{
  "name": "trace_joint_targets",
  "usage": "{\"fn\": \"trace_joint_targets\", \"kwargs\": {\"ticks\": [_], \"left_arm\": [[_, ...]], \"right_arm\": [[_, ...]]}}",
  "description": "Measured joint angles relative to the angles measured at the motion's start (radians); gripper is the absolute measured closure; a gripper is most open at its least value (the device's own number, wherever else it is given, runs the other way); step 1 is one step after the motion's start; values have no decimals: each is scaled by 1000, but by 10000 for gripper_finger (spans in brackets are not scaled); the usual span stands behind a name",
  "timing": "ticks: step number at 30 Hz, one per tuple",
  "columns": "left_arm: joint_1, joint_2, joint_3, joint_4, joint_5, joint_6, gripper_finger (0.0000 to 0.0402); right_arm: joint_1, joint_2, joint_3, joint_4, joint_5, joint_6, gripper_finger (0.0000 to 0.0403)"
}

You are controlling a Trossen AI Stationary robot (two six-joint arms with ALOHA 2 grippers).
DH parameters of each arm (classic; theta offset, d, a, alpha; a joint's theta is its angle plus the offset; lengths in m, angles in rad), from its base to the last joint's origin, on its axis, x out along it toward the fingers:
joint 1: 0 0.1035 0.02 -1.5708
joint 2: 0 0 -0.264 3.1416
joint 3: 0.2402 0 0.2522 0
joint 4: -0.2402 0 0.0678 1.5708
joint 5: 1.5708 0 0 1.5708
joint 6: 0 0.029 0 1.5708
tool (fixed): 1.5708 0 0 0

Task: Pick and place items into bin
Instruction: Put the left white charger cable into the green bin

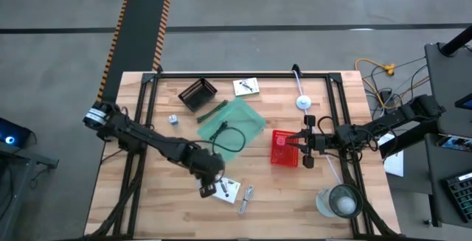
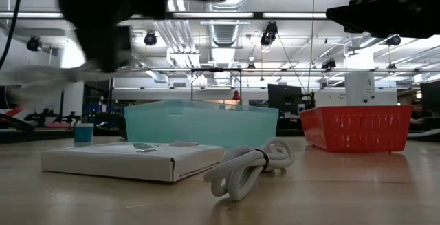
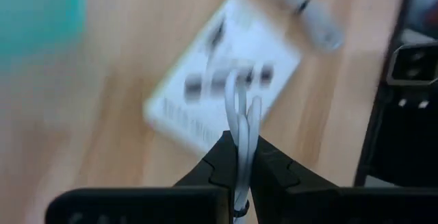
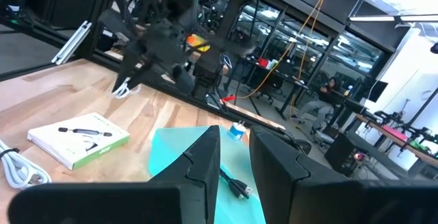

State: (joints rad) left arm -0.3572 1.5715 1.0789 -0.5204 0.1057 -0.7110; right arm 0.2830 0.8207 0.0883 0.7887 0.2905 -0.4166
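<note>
My left gripper (image 1: 209, 188) hovers above the near middle of the table, shut on a thin white cord (image 3: 239, 111). Below it lies a flat white printed packet (image 1: 228, 191), with a white coiled cable (image 1: 245, 194) beside it on the wood (image 2: 249, 167). My right gripper (image 1: 305, 147) is mostly shut and empty above the right rim of a red basket (image 1: 283, 149). A shallow teal bin (image 1: 236, 121) in the table's middle holds a black cable (image 1: 230, 139). A second white packet (image 1: 245, 86) lies at the far edge. My left gripper pinches the thin white cord between its two fingers. Looped strands (image 3: 241, 94) stick out past the fingertips (image 3: 222, 157). The fingers point down at the table from above. The cord is lifted clear of the packet; in the right wrist view it dangles below the gripper (image 4: 126, 85).
A black mesh basket (image 1: 198, 93) stands at the far left of the teal bin. A small blue-white cube (image 1: 172, 120) sits left of the bin. A clear cup (image 1: 341, 200) stands at the near right corner, and a white round piece (image 1: 303, 102) lies far right.
</note>
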Motion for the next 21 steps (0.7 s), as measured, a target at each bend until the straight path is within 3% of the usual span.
{"fn": "trace_joint_targets", "kwargs": {"ticks": [5, 9, 21], "left_arm": [[61, 0, 27, 312, -14, 315, 392], [119, 0, 59, 363, -7, 492, 392], [286, 34, 62, 487, -32, 613, 392]], "right_arm": [[0, 0, 0, 0, 0, -1, 335], [0, 0, 0, 0, 0, 2, 335], [0, 0, 0, 0, 0, -3, 335]]}}
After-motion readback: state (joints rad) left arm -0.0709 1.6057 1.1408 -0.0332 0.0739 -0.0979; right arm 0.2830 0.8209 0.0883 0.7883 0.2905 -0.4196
